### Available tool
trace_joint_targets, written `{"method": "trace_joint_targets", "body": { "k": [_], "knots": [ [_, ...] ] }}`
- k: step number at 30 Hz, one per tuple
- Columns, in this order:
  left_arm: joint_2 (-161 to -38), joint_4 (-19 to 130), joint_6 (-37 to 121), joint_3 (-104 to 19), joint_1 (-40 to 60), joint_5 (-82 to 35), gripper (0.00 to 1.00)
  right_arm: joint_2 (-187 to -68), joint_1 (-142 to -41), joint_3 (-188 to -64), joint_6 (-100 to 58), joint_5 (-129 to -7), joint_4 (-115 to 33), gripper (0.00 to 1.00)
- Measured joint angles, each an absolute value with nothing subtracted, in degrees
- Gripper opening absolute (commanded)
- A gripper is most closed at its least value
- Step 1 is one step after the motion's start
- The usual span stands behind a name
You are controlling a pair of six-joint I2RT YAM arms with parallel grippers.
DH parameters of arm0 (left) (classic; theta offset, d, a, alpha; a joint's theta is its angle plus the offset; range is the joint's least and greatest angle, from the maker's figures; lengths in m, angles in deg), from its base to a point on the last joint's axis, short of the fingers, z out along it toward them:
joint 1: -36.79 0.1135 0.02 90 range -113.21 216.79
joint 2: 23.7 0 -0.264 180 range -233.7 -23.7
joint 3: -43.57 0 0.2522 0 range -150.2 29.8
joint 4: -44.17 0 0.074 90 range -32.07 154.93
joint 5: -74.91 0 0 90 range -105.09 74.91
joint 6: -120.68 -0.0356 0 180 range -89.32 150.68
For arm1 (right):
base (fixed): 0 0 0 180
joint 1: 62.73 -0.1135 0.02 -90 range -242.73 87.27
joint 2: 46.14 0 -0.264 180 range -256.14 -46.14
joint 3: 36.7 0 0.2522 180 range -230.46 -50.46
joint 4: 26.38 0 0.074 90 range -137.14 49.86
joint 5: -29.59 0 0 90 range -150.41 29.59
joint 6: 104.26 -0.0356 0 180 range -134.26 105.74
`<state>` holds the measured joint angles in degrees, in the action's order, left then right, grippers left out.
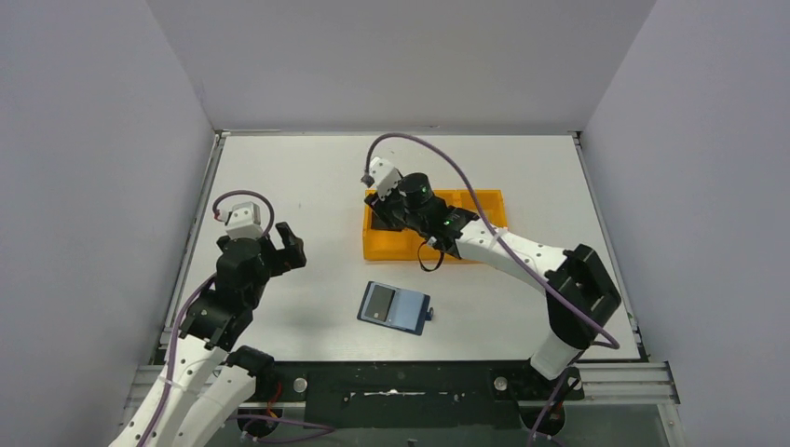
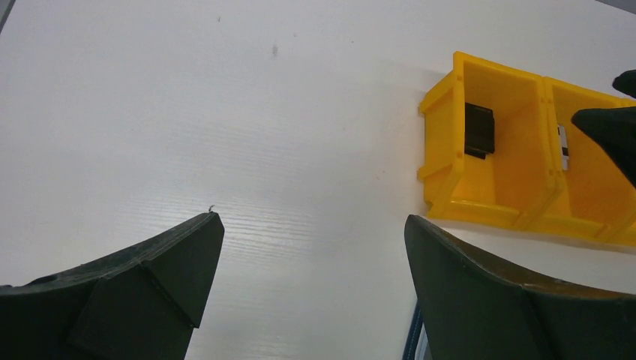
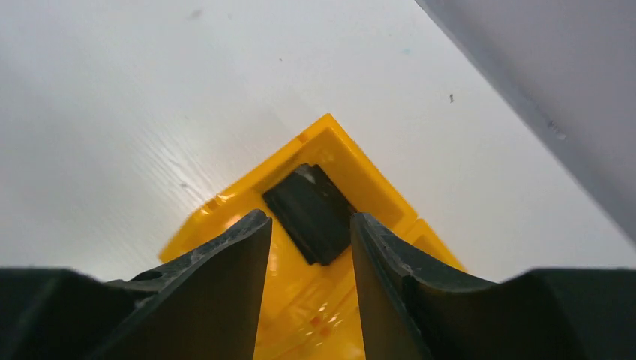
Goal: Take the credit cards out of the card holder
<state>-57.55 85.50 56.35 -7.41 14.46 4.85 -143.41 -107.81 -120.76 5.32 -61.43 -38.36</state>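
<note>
Hovering over the left compartment of the orange three-compartment plastic tray [image 2: 442,180], the right hand [image 3: 310,225] is standing parted, gripping nothing; a thin black rectangular card [image 3: 315,210] is lying beneath it, a pale card [image 2: 562,148] in the middle compartment. The dark navy bifold card holder [image 1: 410,312] is lying open on the white counter [image 1: 279,168], showing a silver-grey card [image 1: 379,303] inside, so removal looks unfinished. The left hand [image 2: 311,220] is hanging wide open, empty.

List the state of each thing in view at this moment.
card holder, open flat on the table.
grey card, showing in one pocket of the card holder.
black card, loose in the tray's end compartment.
tray, upright on the table.
left hand, open and empty.
right hand, open above the black card.
</note>
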Motion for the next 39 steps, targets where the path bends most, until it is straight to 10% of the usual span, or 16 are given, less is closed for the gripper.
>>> {"method": "trace_joint_targets", "body": {
  "k": [16,26,39],
  "knots": [
    [-61.72,85.33,55.85,-7.41,14.79,3.58,0.94,-131.22,-114.59,-100.43,-54.33,-56.51,-47.69,0.46],
    [-64.78,85.15,55.87,-7.41,14.90,2.82,0.94,-127.28,-135.59,-102.97,-75.66,-28.08,-59.95,0.92],
    [-64.83,85.11,55.87,-7.41,15.27,2.36,0.94,-122.04,-134.61,-93.22,-91.03,-22.57,-59.08,0.65]
  ]
}}
